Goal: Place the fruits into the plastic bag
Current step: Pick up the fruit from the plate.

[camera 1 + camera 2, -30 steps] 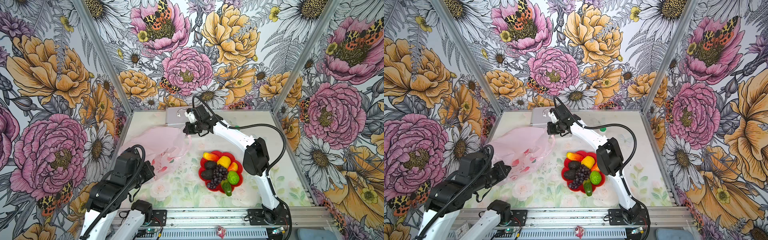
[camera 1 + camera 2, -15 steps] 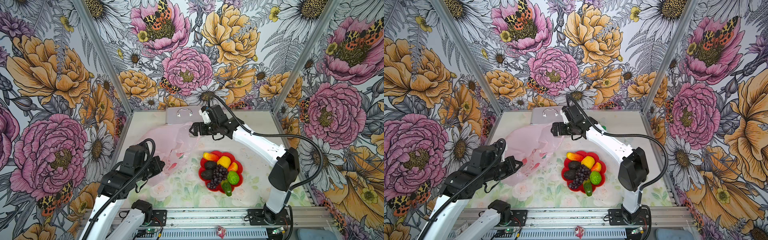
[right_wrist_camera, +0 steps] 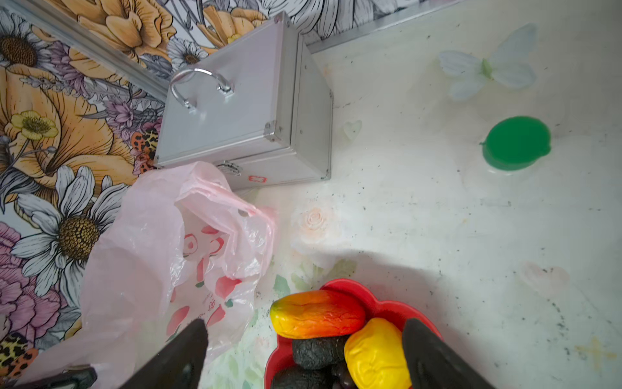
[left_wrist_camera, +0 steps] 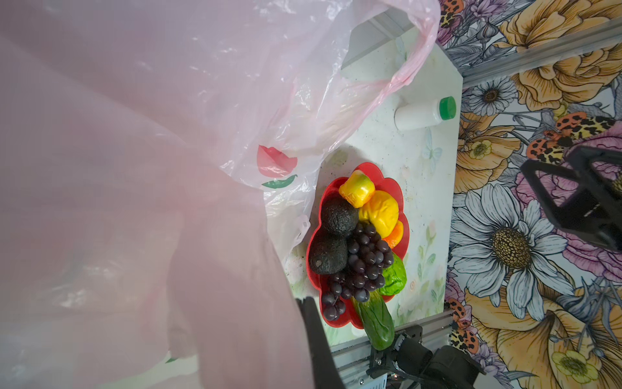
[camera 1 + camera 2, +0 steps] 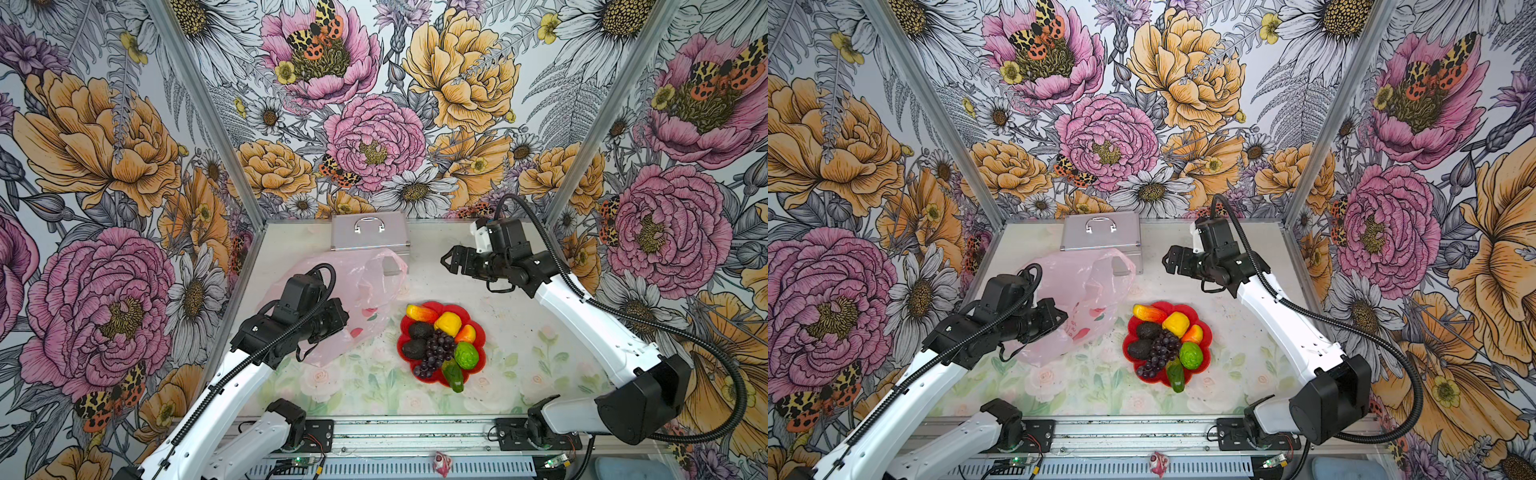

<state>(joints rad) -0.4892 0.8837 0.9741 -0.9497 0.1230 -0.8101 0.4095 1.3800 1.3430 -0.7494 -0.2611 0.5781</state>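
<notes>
**Bimanual workcell, top and wrist views.** The plastic bag (image 5: 368, 282) is a thin, crinkled, translucent pale-pink film with loop handles and red fruit prints. It lies slumped on the left half of the desk (image 5: 519, 345). Its far handle reaches the foot of a brushed silver metal case (image 5: 370, 232), a box with a curved handle on top.

The left tool (image 5: 338, 321) is closed on the near edge of the bag. The bag's film drapes across most of the left wrist view.

The fruits (image 5: 436, 345) are glossy moulded pieces heaped on a red flower-shaped plate (image 5: 480, 332), just right of the bag:
- an elongated orange-yellow mango (image 5: 419, 312)
- a dimpled yellow lemon (image 5: 448, 323)
- two rough, dark avocados (image 5: 420, 330)
- a beaded dark purple grape bunch (image 5: 436, 351)
- a knobbly green lime (image 5: 466, 355)
- a green elongated piece overhanging the near rim

All of them sit on the plate, outside the bag.

The right tool (image 5: 448, 262) hangs empty above the desk beyond the plate, to the right of the case and apart from the bag. Its black fingers (image 3: 181, 353) are spread wide. In the right wrist view the orange-yellow mango and the lemon show between them, lower down and untouched.
</notes>
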